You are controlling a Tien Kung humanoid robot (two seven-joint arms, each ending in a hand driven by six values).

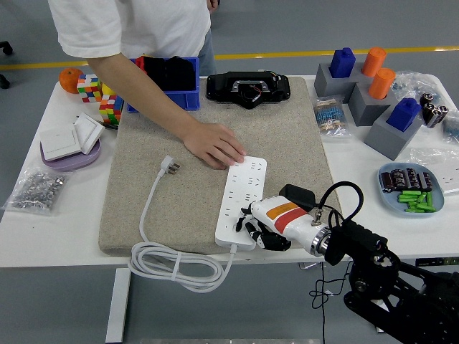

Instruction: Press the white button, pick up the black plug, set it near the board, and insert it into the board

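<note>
**Pressing the strip's button at the near end**

Nearest the camera, the right arm comes in from the lower right and its robot hand [259, 233] sits at the near end of the white strip [242, 200], fingers curled down against the strip's edge and grasping nothing. The left arm is out of view. The white button itself cannot be made out under the fingers, so whether a fingertip is on it is unclear.

Judged from this, the step in hand is the button press. To do it well, one fingertip should come straight down on the button — not a sideways shove, which would slide the strip off the near edge of the mat [215, 136]. The strip's cord [176, 266] hangs in a loop over the counter [50, 222] edge and could drag it that way too.

Just behind the wrist lies the black plug [297, 195], on the mat beside the strip's right edge and close to the arm's own black cable. When the hand lifts, it should clear that cable before reaching for the plug.

Farther on, a person's hand [214, 145] rests flat on the mat with its fingertips touching the strip's far end — this seems to steady it. The press should stay light and at the near end, well away from those fingers.

The cord's white plug [168, 167] lies loose on the mat to the left.
</note>
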